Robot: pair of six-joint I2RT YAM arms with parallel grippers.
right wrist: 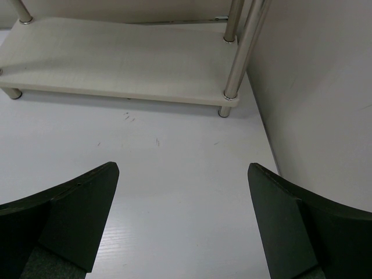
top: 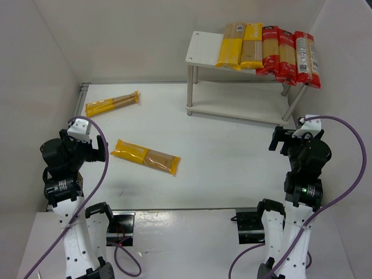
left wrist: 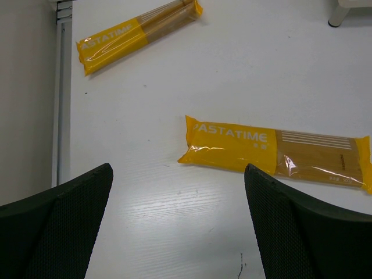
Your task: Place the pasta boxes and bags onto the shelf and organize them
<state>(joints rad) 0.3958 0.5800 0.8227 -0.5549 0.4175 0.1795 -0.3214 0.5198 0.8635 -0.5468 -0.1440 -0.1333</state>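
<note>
Yellow pasta bag [top: 146, 156] lying at nine o'clock, second bag [top: 111, 103] at ten, five packs [top: 270, 49] on shelf [top: 203, 46] at one, left gripper [left wrist: 178, 170] and right gripper [right wrist: 183, 167] splayed wide, empty.

A robot lab cell is shown: a white table [top: 232, 151] is boxed in by plain walls [top: 133, 40], purple cables [top: 106, 152] are trailed from two mounted arms [top: 75, 232].

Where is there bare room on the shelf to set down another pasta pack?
The top board is bare at its left end, up to the yellow packs. The lower board looks bare throughout. The top board's right side is crowded: red packs overhang the front.
</note>
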